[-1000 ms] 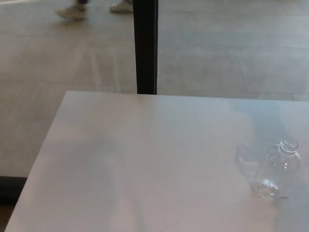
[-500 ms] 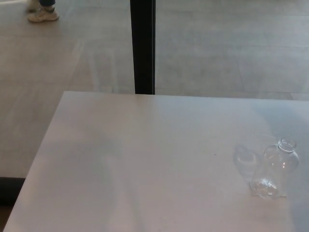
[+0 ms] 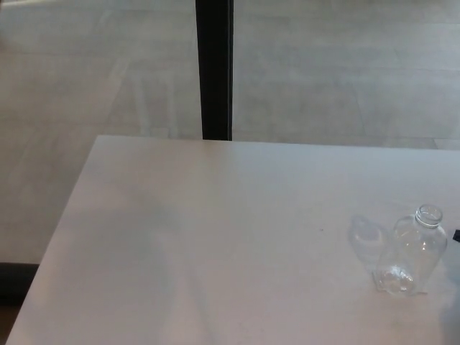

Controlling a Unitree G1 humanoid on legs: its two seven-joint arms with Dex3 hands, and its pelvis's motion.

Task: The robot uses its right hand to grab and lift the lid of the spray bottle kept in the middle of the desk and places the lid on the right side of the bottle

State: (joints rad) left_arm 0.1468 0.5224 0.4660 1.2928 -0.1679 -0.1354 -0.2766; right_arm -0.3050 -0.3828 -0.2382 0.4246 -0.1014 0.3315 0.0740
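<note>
The clear bottle (image 3: 412,255) stands at the tabletop's (image 3: 215,230) four o'clock with its neck open and no lid visible; we cannot judge either hand, since neither shows.

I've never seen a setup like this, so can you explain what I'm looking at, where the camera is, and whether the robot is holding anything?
This is one picture, taken from a camera on a humanoid robot's head, looking down at the work in front of it. The pale surface is a desk, with bare floor and a dark vertical post beyond it. On the desk, toward the picture's right, stands a clear plastic bottle; its neck is open, with no lid on it. No lid shows anywhere on the desk. A tiny dark shape at the right edge is too small to identify. Neither robot hand is clearly in the picture, so nothing can be seen to be held.
</note>
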